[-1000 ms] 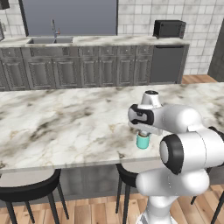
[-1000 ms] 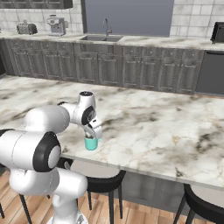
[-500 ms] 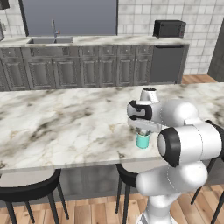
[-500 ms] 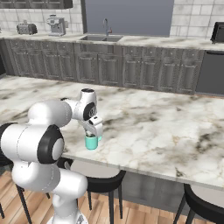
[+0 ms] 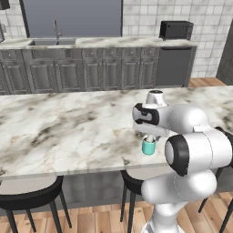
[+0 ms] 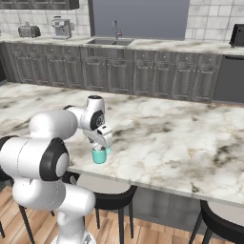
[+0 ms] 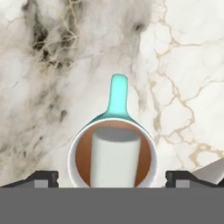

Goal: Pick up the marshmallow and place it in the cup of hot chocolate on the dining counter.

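The white marshmallow (image 7: 114, 155) stands inside the teal cup of hot chocolate (image 7: 75, 159), brown drink showing around it. The cup's handle (image 7: 118, 94) points up in the hand view. My gripper (image 7: 112, 179) hovers straight above the cup, open, its two dark fingertips (image 7: 43, 178) spread wider than the rim and touching nothing. In the base views the cup (image 5: 148, 147) (image 6: 99, 156) stands near the front edge of the marble dining counter (image 5: 68, 132) (image 6: 181, 138), directly under my gripper (image 5: 149, 136) (image 6: 100, 147).
Dark stools (image 5: 29, 198) (image 6: 112, 200) stand under the counter's front edge. Behind is a grey-cabinet counter with a sink (image 5: 52, 42) (image 6: 110, 42), a toaster (image 5: 176, 30) and a coffee machine (image 6: 62, 27).
The jaws have gone from shut to open above the cup, and the marshmallow now sits in the hot chocolate. The arm has shifted only slightly.
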